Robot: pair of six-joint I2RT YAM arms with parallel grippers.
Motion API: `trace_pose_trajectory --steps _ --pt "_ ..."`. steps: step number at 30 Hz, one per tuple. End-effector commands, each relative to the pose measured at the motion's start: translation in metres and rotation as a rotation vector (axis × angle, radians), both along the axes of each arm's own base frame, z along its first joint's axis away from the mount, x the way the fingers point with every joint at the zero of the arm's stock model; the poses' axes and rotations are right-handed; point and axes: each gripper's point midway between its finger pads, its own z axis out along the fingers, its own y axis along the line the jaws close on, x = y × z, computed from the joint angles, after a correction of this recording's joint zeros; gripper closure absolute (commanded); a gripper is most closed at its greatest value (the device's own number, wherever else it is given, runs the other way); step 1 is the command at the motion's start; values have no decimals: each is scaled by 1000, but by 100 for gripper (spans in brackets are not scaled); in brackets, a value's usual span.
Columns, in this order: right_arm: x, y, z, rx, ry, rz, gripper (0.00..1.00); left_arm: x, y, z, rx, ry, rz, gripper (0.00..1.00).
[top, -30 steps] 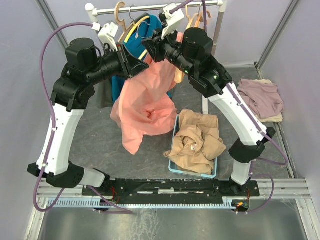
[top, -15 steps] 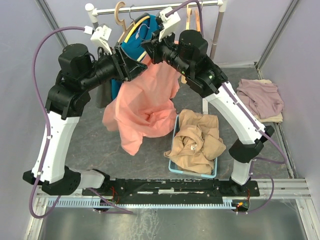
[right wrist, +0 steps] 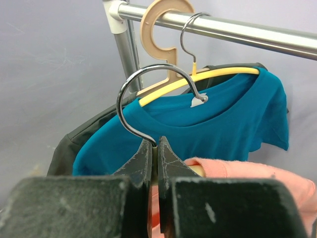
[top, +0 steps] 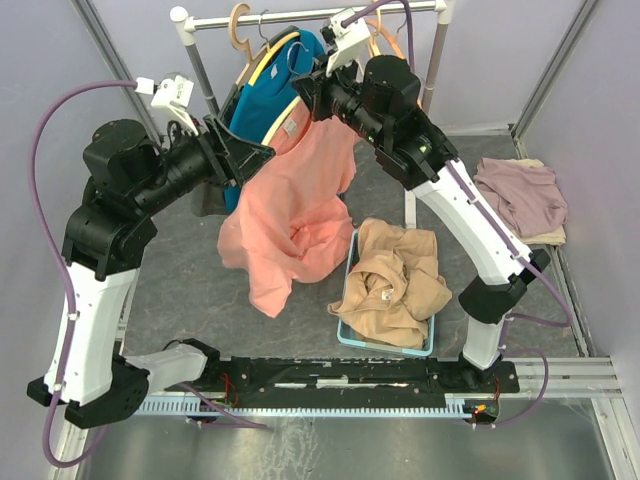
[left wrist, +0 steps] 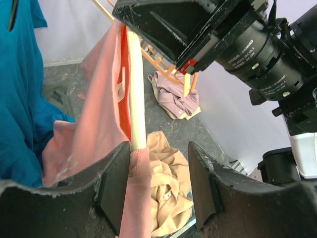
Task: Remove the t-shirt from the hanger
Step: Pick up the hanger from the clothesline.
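T-shirt (top: 300, 195) hangs on hanger (left wrist: 136, 89) just before the rack (top: 300, 17); right arm raised, end effector (right wrist: 154, 148) clamped on hanger hook; left arm extended level, end effector (left wrist: 158, 148) apart, straddling hanger end

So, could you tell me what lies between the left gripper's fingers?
The cream hanger arm and pink t-shirt cloth, shown in the left wrist view.

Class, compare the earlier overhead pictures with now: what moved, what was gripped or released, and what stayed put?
The left arm swung out to its own left and the left gripper opened, with the pink t-shirt edge between its fingers. The right gripper closed on the hanger hook. The teal t-shirt, the tan garment in the basket and the mauve garment stayed put.
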Motion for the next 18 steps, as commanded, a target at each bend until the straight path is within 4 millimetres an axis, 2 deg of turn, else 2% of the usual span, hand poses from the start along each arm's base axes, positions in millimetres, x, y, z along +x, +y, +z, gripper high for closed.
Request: trace_pose_trajectory --steps 1,6,11,14,18 --pt "-10 -25 64 146 -135 -24 99 -9 5 -8 -7 39 14 44" --pt "-6 -27 66 154 -145 -30 99 -13 10 -22 14 79 34 49" --pt "-1 -31 70 169 -159 -36 99 -16 13 -38 35 129 44 72" --pt "2 -32 72 174 -164 -40 99 -18 16 -40 40 134 54 80" --pt "6 -33 71 175 -163 -48 99 -22 17 -39 35 133 53 80"
